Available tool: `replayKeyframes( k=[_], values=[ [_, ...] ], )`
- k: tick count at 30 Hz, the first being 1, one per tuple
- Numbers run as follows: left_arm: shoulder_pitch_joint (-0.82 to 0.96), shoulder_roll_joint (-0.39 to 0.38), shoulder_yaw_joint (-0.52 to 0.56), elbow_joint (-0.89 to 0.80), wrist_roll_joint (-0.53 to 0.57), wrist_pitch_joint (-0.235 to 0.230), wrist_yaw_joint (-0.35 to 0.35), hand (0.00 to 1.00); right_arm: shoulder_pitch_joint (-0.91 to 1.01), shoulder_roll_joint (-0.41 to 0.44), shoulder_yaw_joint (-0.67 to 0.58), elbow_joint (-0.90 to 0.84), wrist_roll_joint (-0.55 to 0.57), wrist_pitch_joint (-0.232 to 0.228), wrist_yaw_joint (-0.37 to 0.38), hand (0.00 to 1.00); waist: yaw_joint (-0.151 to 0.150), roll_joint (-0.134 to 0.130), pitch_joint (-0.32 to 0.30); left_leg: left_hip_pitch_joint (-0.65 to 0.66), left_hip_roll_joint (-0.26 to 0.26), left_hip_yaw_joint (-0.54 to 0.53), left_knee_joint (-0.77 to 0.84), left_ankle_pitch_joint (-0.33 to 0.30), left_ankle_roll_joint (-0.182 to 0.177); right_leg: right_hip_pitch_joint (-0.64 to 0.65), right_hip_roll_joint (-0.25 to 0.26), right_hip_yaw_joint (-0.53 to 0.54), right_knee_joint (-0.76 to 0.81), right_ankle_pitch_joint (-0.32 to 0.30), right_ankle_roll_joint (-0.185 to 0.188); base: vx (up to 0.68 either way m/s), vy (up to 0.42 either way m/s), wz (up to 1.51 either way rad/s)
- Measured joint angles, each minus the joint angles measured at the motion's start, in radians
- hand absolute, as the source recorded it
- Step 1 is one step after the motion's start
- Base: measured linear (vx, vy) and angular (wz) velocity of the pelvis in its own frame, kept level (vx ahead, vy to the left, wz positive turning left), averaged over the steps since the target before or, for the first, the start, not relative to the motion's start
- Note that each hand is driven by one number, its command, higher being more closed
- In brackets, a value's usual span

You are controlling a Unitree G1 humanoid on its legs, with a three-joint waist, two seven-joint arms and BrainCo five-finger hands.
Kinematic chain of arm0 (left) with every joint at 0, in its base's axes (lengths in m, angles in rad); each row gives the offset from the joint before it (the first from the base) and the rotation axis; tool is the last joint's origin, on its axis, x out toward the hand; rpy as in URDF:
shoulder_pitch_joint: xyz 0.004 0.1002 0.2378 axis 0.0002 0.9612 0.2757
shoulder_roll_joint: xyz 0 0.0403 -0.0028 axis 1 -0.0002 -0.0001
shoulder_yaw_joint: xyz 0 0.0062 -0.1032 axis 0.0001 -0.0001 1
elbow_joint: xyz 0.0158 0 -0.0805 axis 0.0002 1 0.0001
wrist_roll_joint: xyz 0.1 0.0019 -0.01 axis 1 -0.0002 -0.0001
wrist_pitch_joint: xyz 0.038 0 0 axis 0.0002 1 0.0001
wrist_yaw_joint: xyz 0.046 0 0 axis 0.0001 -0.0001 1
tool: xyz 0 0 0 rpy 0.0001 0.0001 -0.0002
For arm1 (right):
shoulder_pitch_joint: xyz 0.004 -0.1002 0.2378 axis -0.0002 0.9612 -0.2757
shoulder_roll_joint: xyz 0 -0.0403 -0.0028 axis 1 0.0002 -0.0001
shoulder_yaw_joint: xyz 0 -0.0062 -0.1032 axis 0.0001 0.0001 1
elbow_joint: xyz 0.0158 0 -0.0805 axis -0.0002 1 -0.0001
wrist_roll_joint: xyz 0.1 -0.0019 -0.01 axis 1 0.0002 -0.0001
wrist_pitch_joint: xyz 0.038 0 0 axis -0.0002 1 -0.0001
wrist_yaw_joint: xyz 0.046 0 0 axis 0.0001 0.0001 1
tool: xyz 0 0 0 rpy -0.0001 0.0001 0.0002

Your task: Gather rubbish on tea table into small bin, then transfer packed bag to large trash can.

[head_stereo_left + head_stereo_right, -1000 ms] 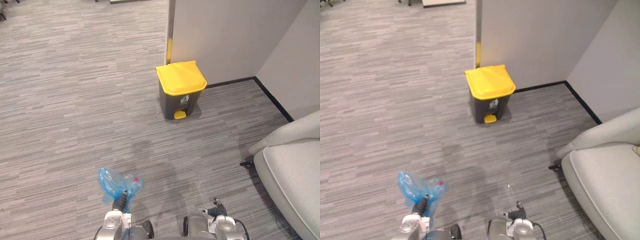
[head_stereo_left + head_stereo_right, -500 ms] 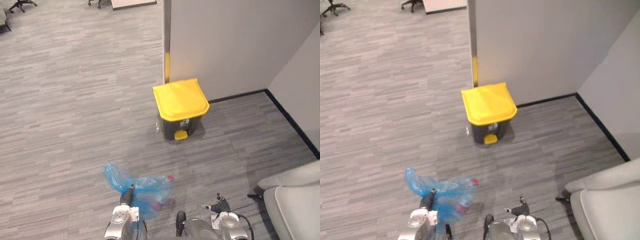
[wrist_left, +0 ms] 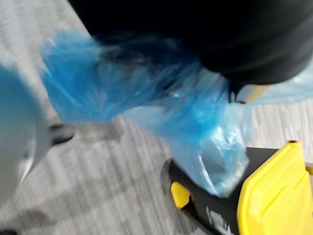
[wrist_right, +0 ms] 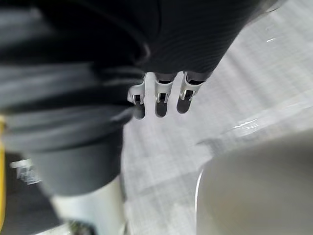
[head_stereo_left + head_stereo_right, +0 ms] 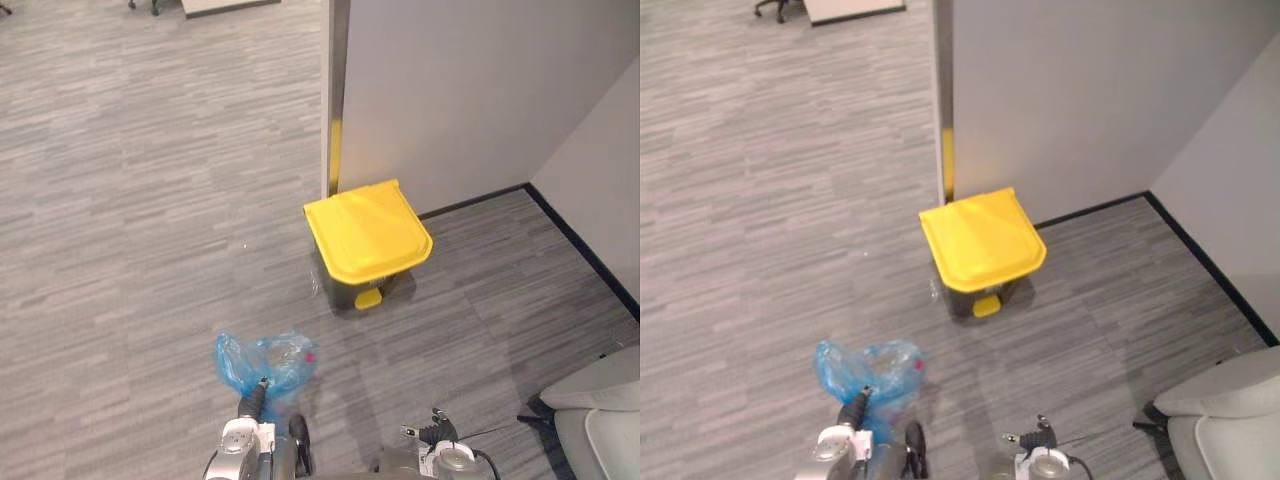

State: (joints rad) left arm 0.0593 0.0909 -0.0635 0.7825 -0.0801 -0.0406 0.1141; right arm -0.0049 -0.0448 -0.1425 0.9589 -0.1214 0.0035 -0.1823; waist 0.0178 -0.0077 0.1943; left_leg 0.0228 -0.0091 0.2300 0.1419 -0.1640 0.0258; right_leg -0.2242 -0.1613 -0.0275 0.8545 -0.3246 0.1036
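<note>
Blue bag [image 5: 262, 362] hangs apart from yellow-lidded bin [image 5: 367, 232], overlapping it in wrist view.

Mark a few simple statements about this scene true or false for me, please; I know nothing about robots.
1. The trash can has its yellow lid shut. True.
2. The blue bag already lies inside the trash can. False: it hangs at the left hand, above the floor and short of the can.
3. The right hand grips a bottle. False: its fingers hang straight and hold nothing.
4. The trash can stands close to the wall. True.
</note>
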Motion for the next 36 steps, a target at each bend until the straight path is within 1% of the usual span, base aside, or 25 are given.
replayKeyframes(
  k=[1, 2, 3, 4, 5, 6, 7, 8, 11, 13, 14, 15, 16, 17, 18, 19, 20, 21, 22, 24, 26, 29, 31, 33, 36],
  values=[
    [-0.009, 0.008, 0.001, 0.000, 0.000, 0.000, 0.003, 1.00, -0.008, 0.000, 0.002, 0.000, -0.001, -0.001, 0.003, 0.00, -0.002, 0.010, 0.006, 0.022, 0.011, -0.004, -0.016, 0.000, 0.000, -0.026, 0.015, -0.030, -0.029, -0.013, -0.024, 0.35, -0.057, 0.11],
    [-0.012, 0.012, 0.008, 0.002, 0.000, 0.000, 0.008, 1.00, -0.024, -0.005, 0.006, -0.001, -0.010, -0.006, 0.007, 0.00, -0.009, 0.027, 0.015, 0.046, 0.031, -0.010, -0.026, 0.000, 0.000, -0.056, 0.040, -0.062, -0.096, -0.023, -0.044, 0.33, -0.100, 0.12],
    [-0.014, 0.015, 0.008, 0.007, 0.000, 0.000, 0.012, 1.00, -0.033, -0.011, 0.008, -0.003, -0.015, -0.011, 0.007, 0.00, -0.015, 0.037, 0.019, 0.061, 0.050, -0.018, -0.026, 0.000, 0.000, -0.088, 0.063, -0.089, -0.192, -0.013, -0.056, 0.34, -0.119, 0.15],
    [-0.015, 0.016, 0.008, 0.012, 0.000, -0.001, 0.013, 1.00, -0.037, -0.013, 0.009, -0.004, -0.016, -0.014, 0.007, 0.00, -0.018, 0.040, 0.021, 0.072, 0.059, -0.025, -0.026, 0.000, 0.000, -0.102, 0.076, -0.100, -0.281, 0.021, -0.065, 0.34, -0.149, 0.24],
    [-0.016, 0.017, 0.007, 0.018, 0.000, -0.001, 0.013, 1.00, -0.036, -0.013, 0.010, -0.004, -0.016, -0.016, 0.006, 0.00, -0.020, 0.031, 0.019, 0.090, 0.060, -0.030, -0.026, -0.005, -0.008, -0.102, 0.087, -0.105, -0.436, 0.113, -0.070, 0.38, -0.170, 0.43],
    [-0.013, 0.028, 0.007, 0.021, 0.000, -0.003, 0.013, 1.00, -0.020, -0.013, 0.011, 0.000, -0.015, -0.016, 0.007, 0.00, -0.027, 0.001, 0.012, 0.118, 0.036, -0.051, -0.025, -0.027, -0.045, -0.079, 0.076, -0.094, -0.585, 0.344, -0.132, 0.48, -0.210, 0.34],
    [-0.019, 0.002, 0.009, 0.047, 0.000, -0.001, 0.016, 1.00, -0.028, -0.036, 0.008, 0.003, -0.019, -0.018, 0.005, 0.00, -0.022, 0.040, 0.015, 0.132, 0.071, -0.066, -0.026, -0.048, -0.073, -0.066, 0.103, -0.110, -0.563, 0.325, -0.141, 0.41, -0.172, 0.20],
    [-0.022, -0.007, 0.007, 0.053, 0.001, -0.003, 0.014, 1.00, -0.033, -0.047, 0.008, 0.005, -0.020, -0.016, 0.006, 0.00, -0.020, 0.056, 0.008, 0.126, 0.089, -0.078, -0.025, -0.048, -0.077, -0.064, 0.118, -0.113, -0.565, 0.316, -0.145, 0.36, -0.170, 0.02],
    [-0.050, -0.026, 0.006, 0.056, 0.011, -0.011, 0.010, 1.00, -0.024, -0.061, -0.012, 0.026, -0.027, -0.010, 0.005, 0.00, -0.037, 0.059, 0.009, 0.121, 0.111, -0.102, 0.009, -0.015, -0.105, -0.028, 0.128, -0.154, -0.568, 0.258, -0.161, 0.28, -0.160, 0.30],
    [-0.055, -0.039, 0.007, 0.055, 0.011, -0.011, 0.002, 1.00, 0.002, -0.067, -0.018, 0.024, -0.021, -0.009, 0.004, 0.00, -0.035, 0.050, 0.015, 0.087, 0.127, -0.102, 0.174, -0.011, -0.115, 0.052, 0.129, -0.166, -0.609, 0.243, -0.164, 0.24, -0.119, 0.30],
    [-0.048, -0.047, 0.007, 0.052, 0.011, -0.012, -0.007, 1.00, 0.014, -0.065, -0.015, 0.022, -0.017, -0.009, 0.005, 0.00, -0.031, 0.040, 0.019, 0.047, 0.138, -0.098, 0.301, 0.003, -0.147, 0.107, 0.124, -0.163, -0.647, 0.238, -0.172, 0.18, -0.053, 0.07],
    [-0.045, -0.056, 0.006, 0.049, 0.011, -0.013, -0.011, 1.00, 0.022, -0.058, -0.011, 0.015, -0.015, -0.009, 0.005, 0.00, -0.025, 0.035, 0.019, 0.022, 0.156, -0.081, 0.381, -0.018, -0.149, 0.137, 0.124, -0.163, -0.672, 0.230, -0.176, 0.15, -0.014, -0.05],
    [-0.036, -0.070, 0.006, 0.041, 0.011, -0.013, -0.013, 1.00, 0.029, -0.054, -0.012, 0.004, -0.014, -0.009, 0.004, 0.00, -0.022, 0.037, 0.015, -0.020, 0.180, -0.050, 0.430, -0.065, -0.136, 0.161, 0.128, -0.164, -0.692, 0.226, -0.181, 0.13, 0.021, -0.14],
    [-0.031, -0.079, 0.007, 0.035, 0.011, -0.013, -0.018, 1.00, 0.031, -0.051, -0.016, -0.004, -0.014, -0.011, 0.004, 0.00, -0.021, 0.040, 0.012, -0.060, 0.187, -0.034, 0.422, -0.092, -0.121, 0.171, 0.127, -0.163, -0.698, 0.223, -0.178, 0.13, 0.035, -0.15],
    [-0.029, -0.082, 0.007, 0.033, 0.011, -0.013, -0.022, 1.00, 0.030, -0.047, -0.024, -0.003, -0.013, -0.011, 0.004, 0.00, -0.018, 0.040, 0.011, -0.081, 0.186, -0.025, 0.381, -0.100, -0.119, 0.177, 0.124, -0.156, -0.702, 0.223, -0.173, 0.13, 0.066, -0.21],
    [-0.026, -0.081, 0.007, 0.033, 0.012, -0.011, -0.025, 1.00, 0.028, -0.039, -0.037, -0.002, -0.015, -0.010, 0.003, 0.00, -0.013, 0.040, 0.012, -0.096, 0.176, -0.028, 0.291, -0.095, -0.117, 0.181, 0.120, -0.148, -0.701, 0.223, -0.160, 0.13, 0.104, -0.36],
    [-0.020, -0.081, 0.006, 0.034, 0.019, -0.001, -0.025, 1.00, 0.030, -0.040, -0.041, 0.001, -0.014, -0.006, 0.001, 0.00, -0.011, 0.050, 0.006, -0.092, 0.156, -0.048, 0.147, -0.027, -0.107, 0.183, 0.126, -0.128, -0.699, 0.217, -0.143, 0.17, 0.163, -0.46],
    [-0.014, -0.083, 0.005, 0.034, 0.019, 0.000, -0.024, 1.00, 0.029, -0.046, -0.040, 0.002, -0.013, -0.006, -0.001, 0.00, -0.011, 0.070, -0.004, -0.096, 0.159, -0.067, 0.073, 0.048, -0.116, 0.182, 0.145, -0.112, -0.699, 0.214, -0.133, 0.21, 0.187, -0.64],
    [-0.009, -0.069, 0.004, 0.039, 0.019, 0.001, -0.022, 1.00, 0.028, -0.038, -0.037, 0.012, -0.014, -0.004, -0.002, 0.00, -0.010, 0.061, -0.020, -0.075, 0.148, -0.055, 0.064, 0.041, -0.121, 0.186, 0.143, -0.077, -0.706, 0.225, -0.108, 0.21, 0.157, -0.53],
    [-0.009, -0.051, -0.001, 0.039, 0.020, 0.000, -0.020, 1.00, 0.037, -0.027, -0.031, 0.016, -0.009, -0.007, -0.003, 0.00, -0.014, 0.038, -0.041, -0.053, 0.124, -0.041, 0.003, 0.048, -0.110, 0.189, 0.124, -0.060, -0.740, 0.231, -0.095, 0.17, 0.125, -0.26],
    [-0.024, -0.040, -0.015, 0.041, 0.021, 0.000, -0.021, 1.00, 0.037, -0.026, -0.030, 0.019, -0.006, -0.005, -0.003, 0.00, -0.017, 0.023, -0.049, -0.036, 0.099, -0.020, -0.042, 0.057, -0.098, 0.189, 0.105, -0.044, -0.765, 0.238, -0.077, 0.16, 0.154, -0.12],
    [-0.028, -0.023, -0.015, 0.056, 0.022, 0.001, -0.019, 1.00, 0.033, -0.025, -0.008, 0.030, -0.006, -0.005, -0.003, 0.00, -0.018, 0.025, -0.049, -0.002, 0.079, 0.003, -0.067, 0.058, -0.096, 0.215, 0.090, -0.014, -0.800, 0.248, -0.059, 0.15, 0.117, -0.24],
    [-0.024, -0.007, -0.014, 0.059, 0.022, 0.001, -0.016, 1.00, 0.026, -0.021, -0.002, 0.044, -0.007, -0.004, -0.003, 0.00, -0.018, 0.025, -0.049, 0.013, 0.071, 0.009, -0.069, 0.058, -0.096, 0.228, 0.088, -0.002, -0.811, 0.249, -0.057, 0.11, 0.052, -0.21],
    [-0.027, 0.014, -0.014, 0.059, 0.022, 0.000, -0.009, 1.00, 0.018, -0.022, -0.002, 0.045, -0.007, -0.004, -0.003, 0.00, -0.018, 0.029, -0.051, 0.016, 0.072, 0.014, -0.069, 0.058, -0.096, 0.226, 0.089, 0.011, -0.813, 0.251, -0.056, 0.09, 0.008, -0.17],
    [-0.015, 0.022, -0.013, 0.060, 0.021, 0.000, -0.005, 1.00, 0.002, -0.029, 0.003, 0.059, -0.011, -0.003, -0.003, 0.00, -0.016, 0.033, -0.050, 0.035, 0.077, 0.042, -0.068, 0.057, -0.095, 0.220, 0.095, 0.047, -0.794, 0.253, -0.053, 0.07, -0.001, -0.33]
  ],
)
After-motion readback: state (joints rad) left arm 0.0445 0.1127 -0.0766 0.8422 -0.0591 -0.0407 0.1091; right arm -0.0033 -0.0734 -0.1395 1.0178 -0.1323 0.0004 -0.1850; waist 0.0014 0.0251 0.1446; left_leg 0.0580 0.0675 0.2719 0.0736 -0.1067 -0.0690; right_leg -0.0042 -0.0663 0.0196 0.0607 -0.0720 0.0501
